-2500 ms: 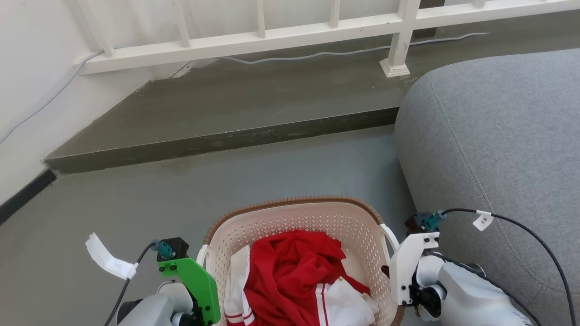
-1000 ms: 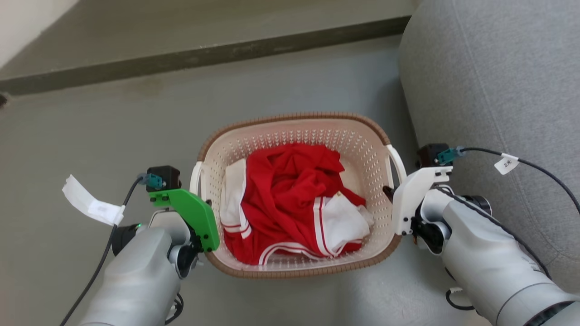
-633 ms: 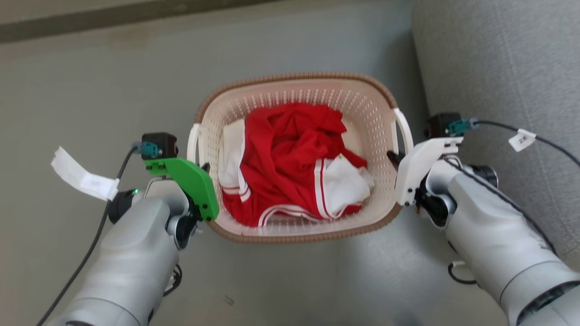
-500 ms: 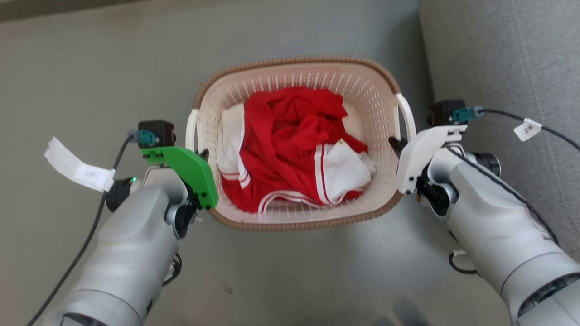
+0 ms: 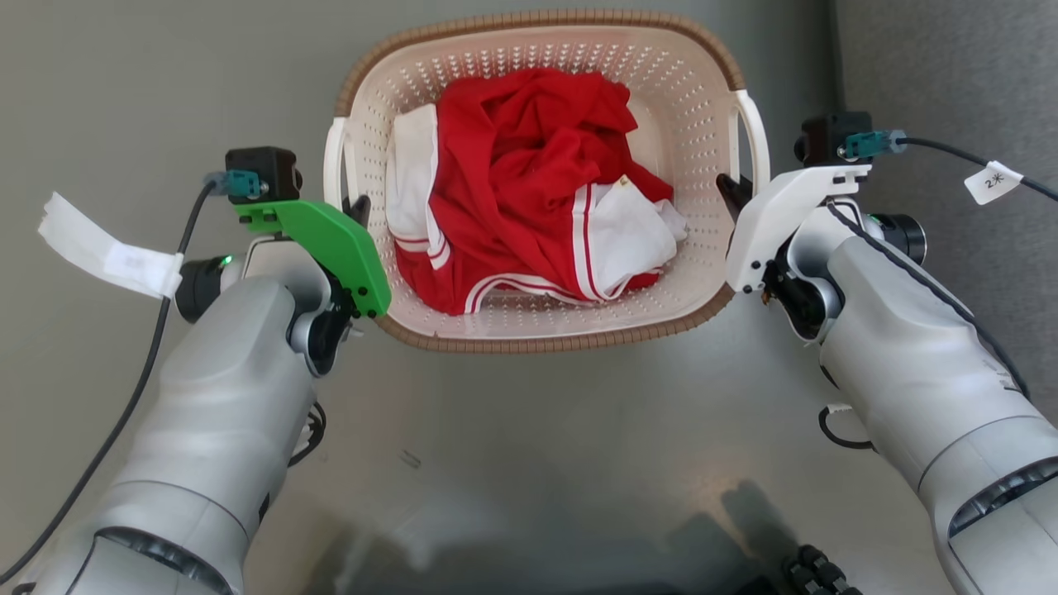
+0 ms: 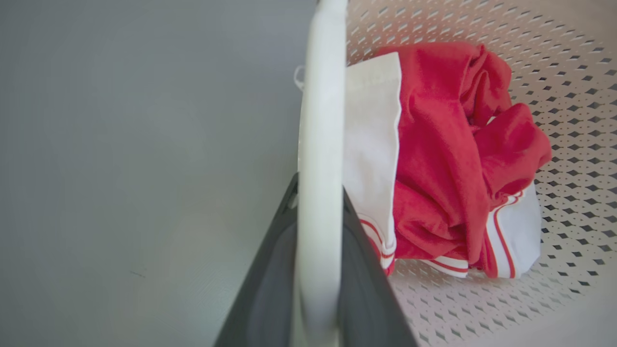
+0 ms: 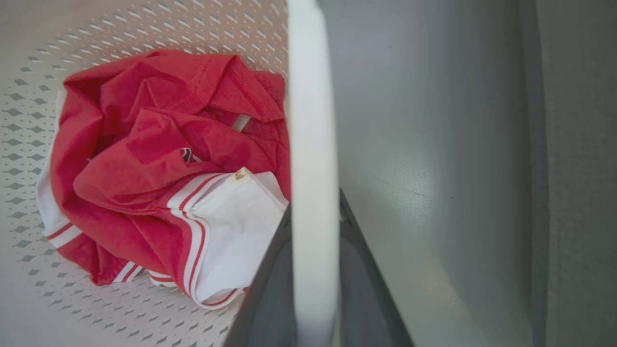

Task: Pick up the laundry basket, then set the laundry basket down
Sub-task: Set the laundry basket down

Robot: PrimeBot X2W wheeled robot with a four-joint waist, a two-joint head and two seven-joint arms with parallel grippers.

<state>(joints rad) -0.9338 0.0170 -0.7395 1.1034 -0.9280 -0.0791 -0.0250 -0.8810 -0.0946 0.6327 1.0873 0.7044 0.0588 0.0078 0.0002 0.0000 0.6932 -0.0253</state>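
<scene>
We clamp handles [image 5: 334,161] of basket [image 5: 537,342], left gripper [image 5: 359,208] and right gripper [image 5: 728,187] both closed | pick-up seems done | set-down not yet

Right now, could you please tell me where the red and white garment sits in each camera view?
Head view: the red and white garment lies upper centre, inside the laundry basket.
Left wrist view: right of centre, past the left loop handle.
Right wrist view: left of centre, past the right loop handle.
Shared landmark: the basket's perforated wall around the garment.
</scene>
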